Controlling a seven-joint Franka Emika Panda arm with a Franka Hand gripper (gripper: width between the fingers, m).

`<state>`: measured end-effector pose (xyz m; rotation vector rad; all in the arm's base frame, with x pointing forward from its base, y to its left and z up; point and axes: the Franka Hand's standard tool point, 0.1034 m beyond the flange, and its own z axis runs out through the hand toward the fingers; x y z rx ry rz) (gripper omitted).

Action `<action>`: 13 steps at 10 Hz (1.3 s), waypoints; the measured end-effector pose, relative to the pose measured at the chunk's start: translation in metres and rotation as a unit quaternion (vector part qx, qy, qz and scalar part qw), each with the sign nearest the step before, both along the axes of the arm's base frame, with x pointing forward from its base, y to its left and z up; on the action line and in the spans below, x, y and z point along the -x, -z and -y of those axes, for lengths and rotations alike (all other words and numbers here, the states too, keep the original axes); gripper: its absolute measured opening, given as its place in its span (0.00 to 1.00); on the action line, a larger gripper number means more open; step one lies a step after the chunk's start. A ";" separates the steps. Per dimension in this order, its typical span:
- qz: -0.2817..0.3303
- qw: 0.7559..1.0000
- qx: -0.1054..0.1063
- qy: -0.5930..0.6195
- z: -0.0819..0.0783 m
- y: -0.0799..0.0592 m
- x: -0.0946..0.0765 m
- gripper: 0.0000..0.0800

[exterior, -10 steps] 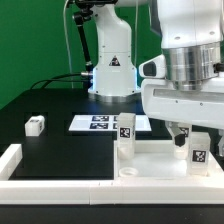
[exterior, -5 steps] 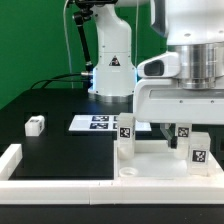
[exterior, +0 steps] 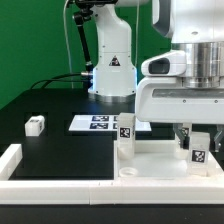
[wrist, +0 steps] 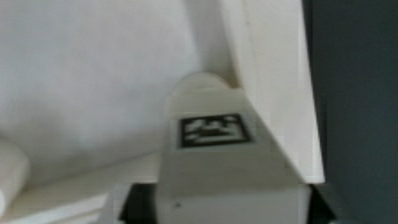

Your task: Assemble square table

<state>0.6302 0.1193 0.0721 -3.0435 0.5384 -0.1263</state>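
Note:
The white square slab (exterior: 155, 160) lies at the front of the black table, with a round socket (exterior: 128, 172) near its front edge. One tagged white leg (exterior: 125, 133) stands upright on its far corner, another (exterior: 198, 153) at the exterior view's right. My gripper (exterior: 184, 133) hangs over the slab's right part, shut on a third tagged leg (exterior: 184, 142). In the wrist view that leg (wrist: 217, 150) sits between my gripper's (wrist: 228, 205) black pads (wrist: 143, 203), pointing down at the slab (wrist: 89, 80). A fourth leg (exterior: 35, 125) lies loose at the left.
The marker board (exterior: 95, 123) lies flat behind the slab. A low white border wall (exterior: 12, 160) runs along the front left. The arm's base (exterior: 112, 70) stands at the back with cables beside it.
The hand with the held leg has turned in place. Everything else is still.

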 end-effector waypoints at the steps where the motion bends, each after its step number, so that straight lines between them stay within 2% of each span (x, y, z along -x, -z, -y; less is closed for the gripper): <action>1: -0.001 0.999 -0.003 0.035 0.000 0.000 0.000 0.36; 2: -0.003 0.997 -0.007 0.076 0.001 0.000 0.000 0.36; 4: -0.017 0.976 -0.023 0.214 0.004 -0.002 0.001 0.36; 6: -0.038 0.914 -0.057 0.400 0.005 0.000 0.002 0.36; 9: -0.065 0.844 -0.071 0.528 0.005 0.000 0.000 0.36; 10: -0.066 0.832 -0.071 0.546 0.005 0.000 0.000 0.36; 11: -0.066 0.835 -0.071 0.542 0.005 0.000 0.000 0.39; 12: -0.061 0.861 -0.066 0.501 0.004 0.000 0.000 0.39; 13: -0.048 0.894 -0.059 0.441 -0.001 -0.001 -0.001 0.62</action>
